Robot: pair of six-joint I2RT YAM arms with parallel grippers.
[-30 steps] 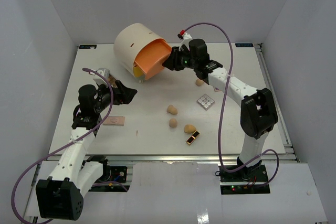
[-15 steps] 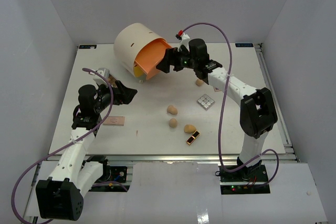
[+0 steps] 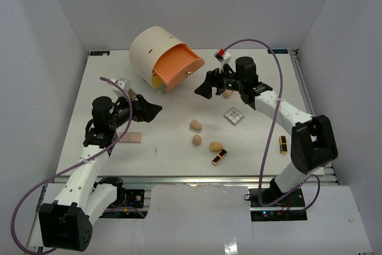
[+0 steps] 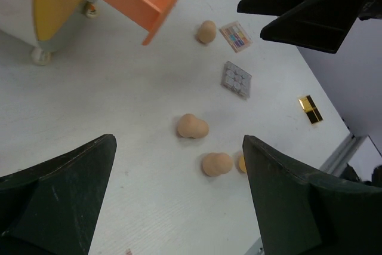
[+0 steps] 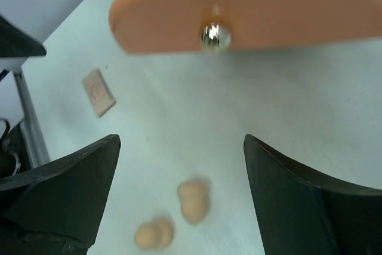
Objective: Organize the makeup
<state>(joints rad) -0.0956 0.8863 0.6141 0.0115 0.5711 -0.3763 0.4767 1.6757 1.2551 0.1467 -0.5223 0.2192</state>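
Right tool (image 3: 202,85) withdrawn from drawer (image 3: 178,67), jaws open, arm outstretched

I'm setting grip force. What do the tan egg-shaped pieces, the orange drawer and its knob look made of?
The sponges look like soft foam: matte tan with no shine. The drawer is probably plastic: smooth, even orange, with thin flat walls. The knob looks like polished metal or metallised plastic. It glints, but the view is blurred.

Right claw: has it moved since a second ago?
Yes. The right claw has pulled back rightward and toward the table's near edge, away from the cream drawer unit.
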